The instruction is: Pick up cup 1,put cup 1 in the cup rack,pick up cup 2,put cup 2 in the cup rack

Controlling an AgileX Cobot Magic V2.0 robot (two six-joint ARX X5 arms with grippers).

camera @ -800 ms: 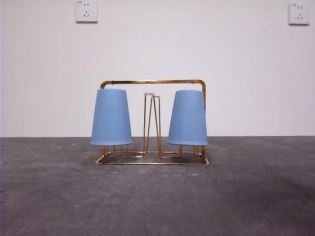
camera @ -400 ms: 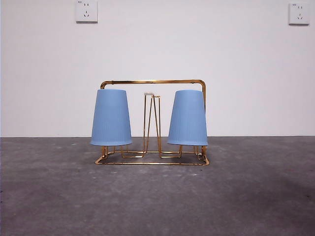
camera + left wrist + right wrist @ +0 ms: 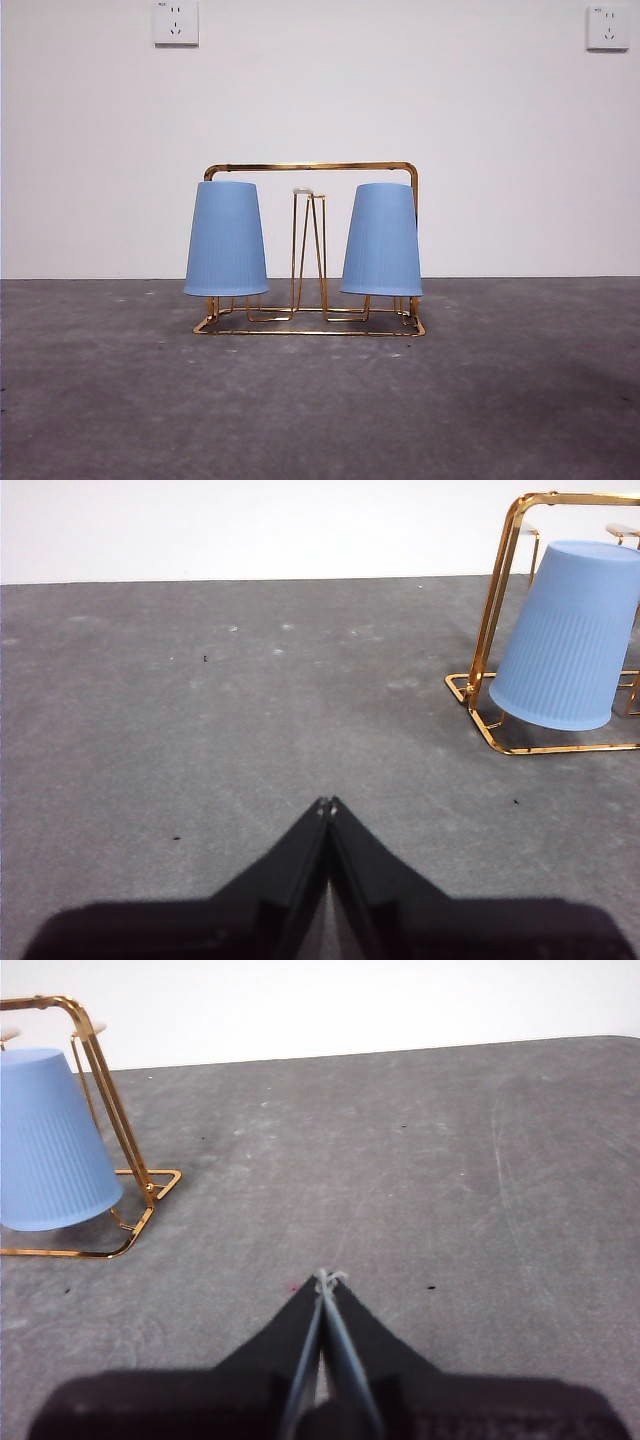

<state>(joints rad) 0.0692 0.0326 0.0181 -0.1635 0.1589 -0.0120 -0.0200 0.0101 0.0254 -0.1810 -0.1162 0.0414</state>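
the grey table [image 3: 320, 410] fills the near ground in the front view, bare up to the rack. on it stands the gold cup rack [image 3: 310, 250], its flat wire base on the tabletop and its rounded frame handle rising behind. two blue cups hang upside down on its prongs: one blue cup [image 3: 226, 240] at the left end as the front view shows it, the other blue cup [image 3: 381, 240] at the right end, both with their open rims just above the base. between them a narrow bare prong pair stands upright with a pale tip.

the left gripper [image 3: 327, 805] hovers low over the table, its two black jaws pressed tip to tip and holding nothing; the rack's end with a tilted blue cup [image 3: 570, 640] lies well apart from it. the right gripper [image 3: 328, 1278] is likewise closed, tips meeting, empty, with the rack's other end and its blue cup [image 3: 50, 1145] well apart from it. neither arm shows in the front view.

behind the table is a white wall [image 3: 320, 100] with a socket [image 3: 176, 22] high at one side and another socket [image 3: 607, 27] at the other.
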